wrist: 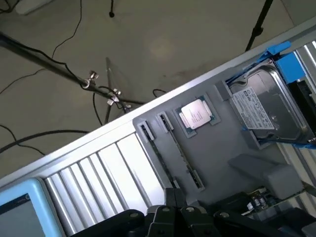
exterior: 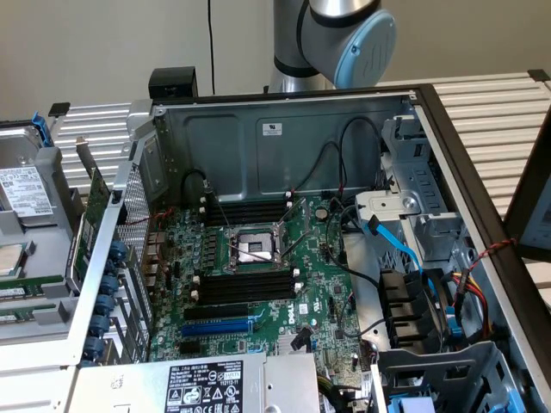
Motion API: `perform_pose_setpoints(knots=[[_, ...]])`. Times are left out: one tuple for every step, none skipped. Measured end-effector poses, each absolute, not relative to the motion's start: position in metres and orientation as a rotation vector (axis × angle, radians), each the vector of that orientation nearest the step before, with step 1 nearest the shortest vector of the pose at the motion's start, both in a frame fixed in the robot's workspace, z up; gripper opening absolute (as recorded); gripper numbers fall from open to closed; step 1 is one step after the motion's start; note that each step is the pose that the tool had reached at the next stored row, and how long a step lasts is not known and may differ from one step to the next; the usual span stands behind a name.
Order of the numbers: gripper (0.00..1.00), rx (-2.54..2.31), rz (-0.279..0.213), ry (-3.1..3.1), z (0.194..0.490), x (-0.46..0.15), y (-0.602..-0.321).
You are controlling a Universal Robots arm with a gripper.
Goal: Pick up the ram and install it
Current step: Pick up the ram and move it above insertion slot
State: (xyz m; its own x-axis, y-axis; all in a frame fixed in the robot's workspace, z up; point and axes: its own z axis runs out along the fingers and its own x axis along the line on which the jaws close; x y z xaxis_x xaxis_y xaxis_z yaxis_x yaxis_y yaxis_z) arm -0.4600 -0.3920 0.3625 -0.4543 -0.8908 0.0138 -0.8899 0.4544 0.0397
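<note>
Jaws closed, hovering above the grey tray (wrist: 232, 148) near an edge of the slatted bench (wrist: 113, 168), floor visible beyond. The tray carries a CPU (wrist: 197, 116) and a hard drive (wrist: 269, 106) side by side. A long clip-ended holder (wrist: 170, 155) sits just beside the CPU, seen edge-on; can't tell what's in it. In the exterior view, the ram (exterior: 30, 290) looks to be the green strip lying in that tray by the bench edge on the exterior view's left, outside the open PC case (exterior: 284, 129). It's well apart from the black slots (exterior: 245, 284) on the motherboard (exterior: 318, 284). The arm (exterior: 331, 34) rises behind the case's back wall.
</note>
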Motion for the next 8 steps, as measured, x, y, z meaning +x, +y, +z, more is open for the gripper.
perform_pose_setpoints(knots=[[0.10,1.648,-0.036,-2.642,0.3623,-0.4600,-0.3920],[0.10,1.673,-0.031,-2.632,0.3622,-0.4599,-0.3921],[0.10,1.700,-0.028,-2.618,0.3621,-0.4599,-0.3921],[0.10,1.725,-0.025,-2.604,0.3619,-0.4599,-0.3921],[0.10,1.749,-0.024,-2.590,0.3616,-0.4598,-0.3921],[0.10,1.773,-0.023,-2.574,0.3615,-0.4599,-0.3921],[0.10,1.796,-0.023,-2.558,0.3614,-0.4599,-0.3921],[0.10,1.819,-0.022,-2.541,0.3613,-0.4599,-0.3921]])
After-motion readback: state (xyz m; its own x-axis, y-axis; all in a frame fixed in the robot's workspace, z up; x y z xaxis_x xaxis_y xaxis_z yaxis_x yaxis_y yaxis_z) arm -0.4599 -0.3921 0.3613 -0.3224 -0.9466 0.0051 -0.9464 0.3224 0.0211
